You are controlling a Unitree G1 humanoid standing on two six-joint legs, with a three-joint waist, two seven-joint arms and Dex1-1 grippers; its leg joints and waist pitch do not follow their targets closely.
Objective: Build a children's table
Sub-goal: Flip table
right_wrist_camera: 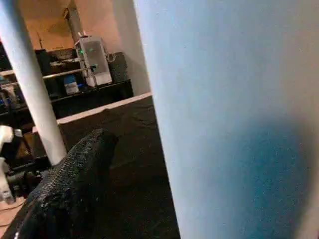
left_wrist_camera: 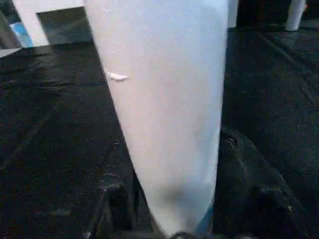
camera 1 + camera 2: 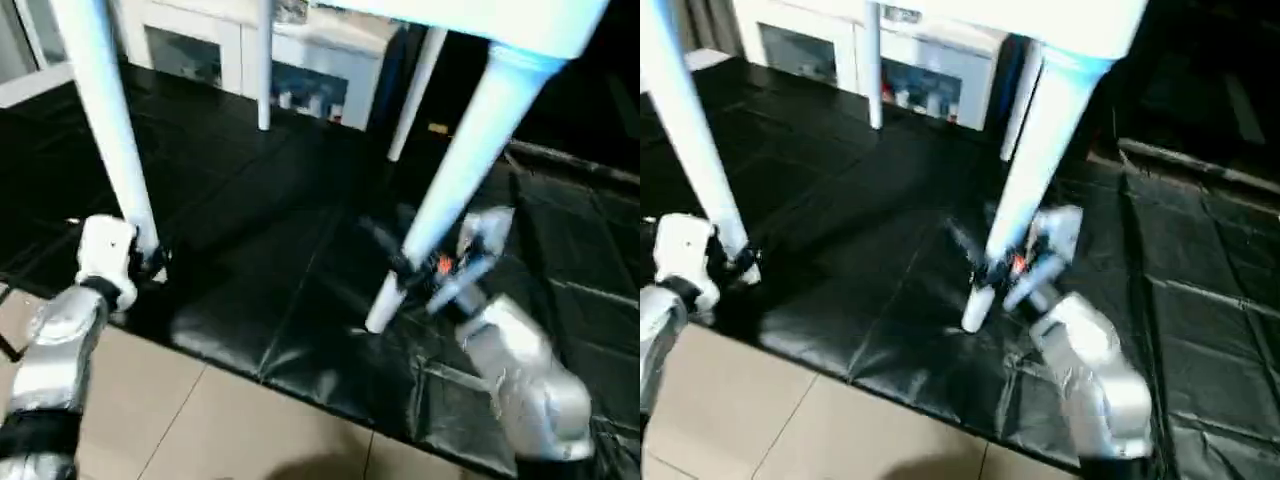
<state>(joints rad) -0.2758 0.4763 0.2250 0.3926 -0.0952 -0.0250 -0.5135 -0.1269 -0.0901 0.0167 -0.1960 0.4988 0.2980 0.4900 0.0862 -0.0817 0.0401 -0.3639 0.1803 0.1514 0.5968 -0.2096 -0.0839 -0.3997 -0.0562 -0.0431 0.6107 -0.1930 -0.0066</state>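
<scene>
A black mat [image 3: 300,330] of glossy, creased sheeting, seamed into large panels, covers the floor, meeting pale beige tiles [image 3: 200,420] at its near edge. Behind it stands a white cabinet [image 3: 290,60] with glass doors, small items visible on its shelves. The children's table stands upright on the mat, its white plastic tabletop [image 3: 480,25] cut off by the upper edge of the head views and its four long, round, tapered legs reaching down. The near left leg [image 3: 110,130] slants toward the mat edge, where the left gripper [image 3: 150,262] is closed around its lower end; the left wrist view shows the smooth white shaft (with one small scuff) wedged between dark fingers. The near right leg [image 3: 460,170] angles steeply from its corner socket down to a rounded tip [image 3: 378,318] close to the mat, and the right gripper [image 3: 415,270] clasps it just above that tip, a textured black finger [image 1: 70,184] lying alongside the leg. The two far legs [image 3: 263,70] stand slim and pale before the cabinet. Silver forearms [image 3: 525,380] frame the scene from either side.
</scene>
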